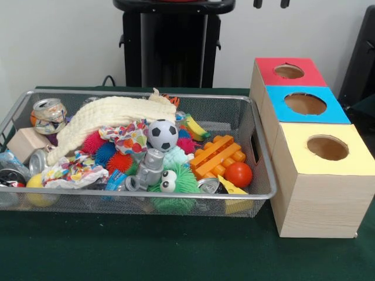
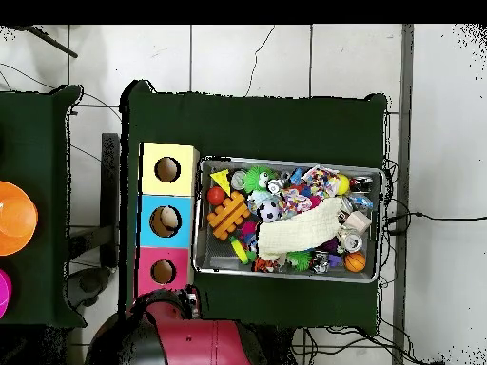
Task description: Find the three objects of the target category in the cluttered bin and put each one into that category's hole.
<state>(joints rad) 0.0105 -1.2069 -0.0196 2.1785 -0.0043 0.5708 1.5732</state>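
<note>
One crushed bottle (image 1: 10,163) is all that can be made out with any confidence: clear, crumpled plastic with a bluish tint, lying at the near left corner of the wire bin (image 1: 176,197), against the mesh and half under other clutter. The other two are not visible; they are probably buried.

Likely hiding places lie further in. A green fuzzy toy (image 1: 176,186) and a crushed can (image 1: 208,185) sit against the near rim, and a soccer ball (image 1: 162,134) rides on top of the heap behind them. A pale cloth (image 1: 111,117) drapes across the middle towards the far wall and covers a good deal.

The step in hand looks like the first pick, with nothing yet moved. It would go best as a descent straight onto the exposed bottle, gripping across its flattened body, since thin crushed plastic may buckle or slip. The mesh wall right beside it leaves little room on that side.

Beside the bin stand three boxes, the yellow-topped box (image 1: 328,170) nearest, the blue-topped box (image 1: 275,96) next, and the red-topped box (image 1: 313,73) farthest. The hole (image 1: 289,71) in the red one is the goal, well apart from the bottle.

Farthest back is the pedestal (image 1: 173,47). Only a sliver of the gripper (image 1: 270,3) shows at the top edge, above the boxes; how wide it stands, or whether it carries anything, I cannot tell
</note>
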